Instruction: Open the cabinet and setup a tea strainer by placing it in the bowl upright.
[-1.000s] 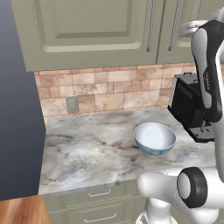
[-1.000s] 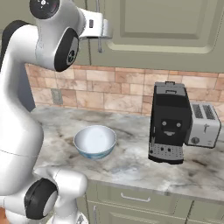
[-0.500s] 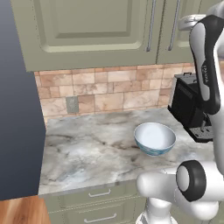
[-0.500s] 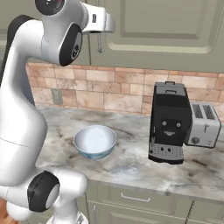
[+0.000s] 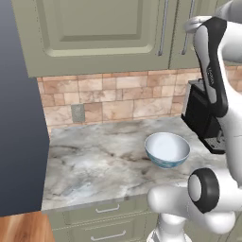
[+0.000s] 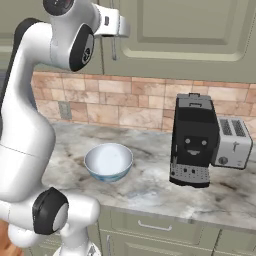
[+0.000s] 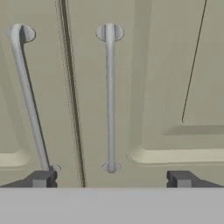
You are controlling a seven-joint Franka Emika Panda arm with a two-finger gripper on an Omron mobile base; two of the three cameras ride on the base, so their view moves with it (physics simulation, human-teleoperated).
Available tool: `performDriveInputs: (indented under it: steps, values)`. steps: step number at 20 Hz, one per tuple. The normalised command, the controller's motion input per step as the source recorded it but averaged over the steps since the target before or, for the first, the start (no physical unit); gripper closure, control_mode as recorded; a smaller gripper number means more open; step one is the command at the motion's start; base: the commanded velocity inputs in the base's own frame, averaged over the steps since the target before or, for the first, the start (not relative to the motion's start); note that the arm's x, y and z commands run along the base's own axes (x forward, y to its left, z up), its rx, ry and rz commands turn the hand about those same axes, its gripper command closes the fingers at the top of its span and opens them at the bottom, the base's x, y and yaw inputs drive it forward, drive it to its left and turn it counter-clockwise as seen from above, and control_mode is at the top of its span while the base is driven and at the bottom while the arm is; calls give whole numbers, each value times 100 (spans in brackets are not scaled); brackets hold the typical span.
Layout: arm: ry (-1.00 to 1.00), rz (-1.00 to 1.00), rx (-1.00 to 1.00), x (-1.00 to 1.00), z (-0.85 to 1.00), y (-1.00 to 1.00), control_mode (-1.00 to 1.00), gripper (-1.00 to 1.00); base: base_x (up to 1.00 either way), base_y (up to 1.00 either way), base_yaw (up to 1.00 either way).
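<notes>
Hand (image 7: 111,178) wide apart and holding nothing, facing the cabinet (image 5: 101,33) doors. I've raised it there because the doors are shut, and opening them comes first. In the hand view, one handle (image 7: 110,98) runs straight up toward twelve o'clock between my fingertips (image 7: 40,178), with its neighbour (image 7: 28,94) off at ten o'clock beyond the door seam. I judge the centred one is my target. Down on the bench (image 5: 94,160), the bowl (image 5: 167,149) waits upright at nine o'clock from the black coffee machine (image 6: 192,140). I see no strainer, so it's presumably inside.
</notes>
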Motion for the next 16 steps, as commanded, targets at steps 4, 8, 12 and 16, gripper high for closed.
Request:
performDriveInputs:
  steps: [4,8,12,16]
  values:
    - [0,-2,0,41,-5,0,-100,-100,0,0,0]
    - [0,0,0,39,-1,0,-100,-100,0,0,0]
    - [0,0,0,49,-1,0,-100,-100,0,0,0]
    - [0,0,0,53,-6,0,-100,-100,0,0,0]
